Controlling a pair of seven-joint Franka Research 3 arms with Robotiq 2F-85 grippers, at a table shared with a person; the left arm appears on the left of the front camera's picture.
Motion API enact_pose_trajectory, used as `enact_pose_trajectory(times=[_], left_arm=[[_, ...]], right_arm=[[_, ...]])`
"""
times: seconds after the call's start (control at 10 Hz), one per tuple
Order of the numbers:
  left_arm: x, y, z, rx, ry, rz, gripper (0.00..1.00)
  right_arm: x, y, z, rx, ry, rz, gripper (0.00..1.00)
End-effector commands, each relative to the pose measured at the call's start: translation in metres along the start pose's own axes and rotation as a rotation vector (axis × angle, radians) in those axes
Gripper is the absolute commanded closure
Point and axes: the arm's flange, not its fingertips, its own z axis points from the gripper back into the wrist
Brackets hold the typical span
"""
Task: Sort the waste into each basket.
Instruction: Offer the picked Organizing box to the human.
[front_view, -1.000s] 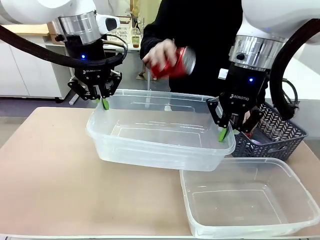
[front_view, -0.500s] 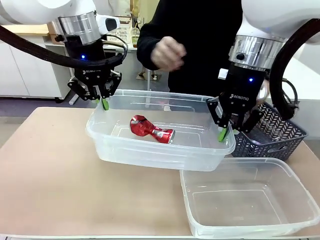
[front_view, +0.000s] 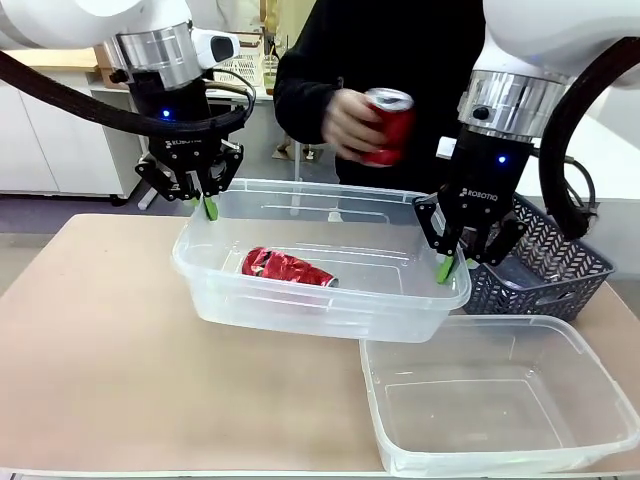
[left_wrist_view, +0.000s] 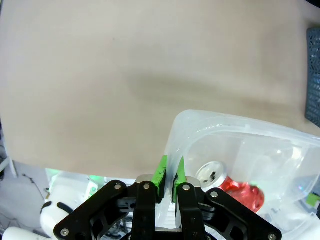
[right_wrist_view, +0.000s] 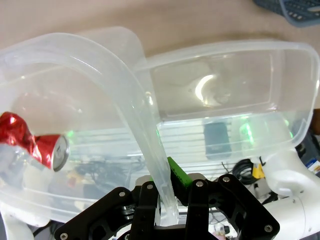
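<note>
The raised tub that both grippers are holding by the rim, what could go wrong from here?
1. The left gripper and right gripper pinch only the thin rim of the raised tub; it might slip if more weight drops in.
2. The crushed can lies loose inside and could slide, tipping the tub.
3. The person's hand holds a second can near the right gripper; a bump is possible.

One table (front_view: 100, 350) before me: pale tan top, plain and matte; on it, at my near right, one clear tub (front_view: 500, 400), upright, nothing inside; beyond that, at the right edge, one dark lattice basket (front_view: 560, 270); whether the two touch, I cannot tell.
</note>
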Motion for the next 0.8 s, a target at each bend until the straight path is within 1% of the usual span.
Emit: enact_pose_trajectory(times=[0.0, 0.7], left_arm=[[0.0009, 0.0036, 0.0034, -0.008, -0.020, 0.016, 0.93], [0.0009, 0.0036, 0.0034, -0.008, -0.020, 0.016, 0.93]], right_arm=[[-0.0031, 0.0031, 0.0019, 0.005, 0.004, 0.012, 0.95], [-0.0031, 0.0031, 0.0019, 0.005, 0.004, 0.012, 0.95]])
